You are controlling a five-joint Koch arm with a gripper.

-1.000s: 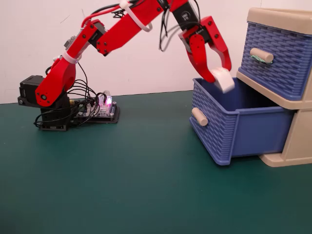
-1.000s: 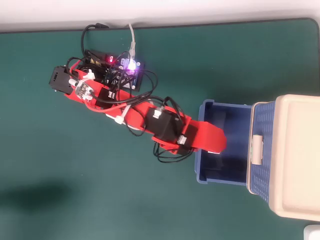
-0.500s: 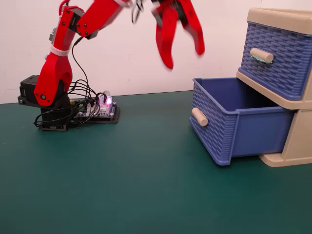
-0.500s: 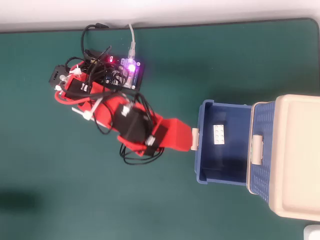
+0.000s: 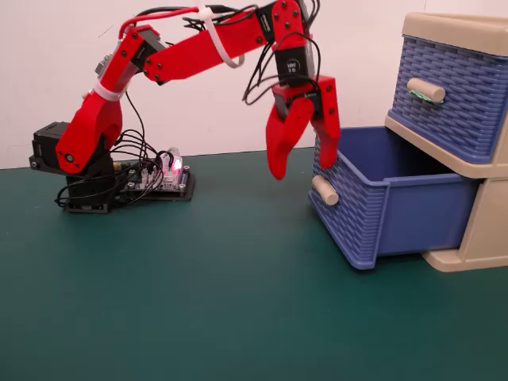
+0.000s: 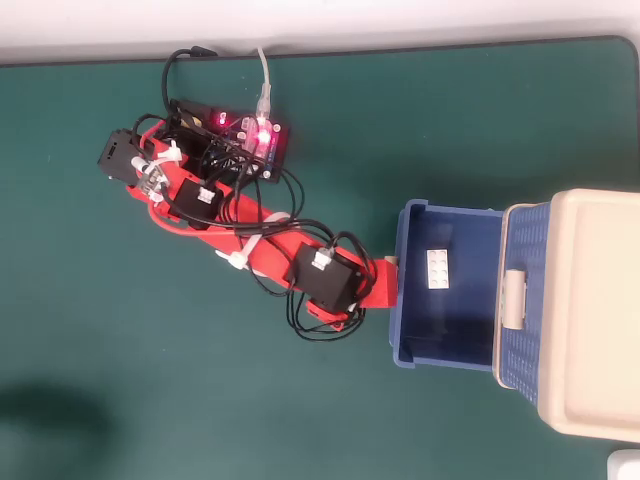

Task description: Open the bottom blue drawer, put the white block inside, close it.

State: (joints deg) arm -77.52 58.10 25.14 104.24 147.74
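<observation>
Blue woven plastic makes up the bottom blue drawer, which stands pulled out from its beige frame, its plain beige handle facing the arm. From the side, its front wall hides everything lying inside; only the overhead view looks in, and there the white block lies flat on the drawer floor, studs up, near the middle and clear of the walls. Part of that floor sits in deep shadow, and the back of the drawer runs under the upper blue drawer, so its rear end is out of sight.

Above the handle hangs the red tool, tips pointing down, just left of the drawer's front in the fixed view. Its 2 fingers stand apart with nothing between them; the right finger overlaps the drawer's front rim, and whether it touches is hard to judge. In the overhead view the arm's black motor and cables cover most of the tool, leaving only a red strip against the drawer front.

Green tape on the upper drawer's handle shows only from the side. On the green surface, the frame's right edge is cut off.
</observation>
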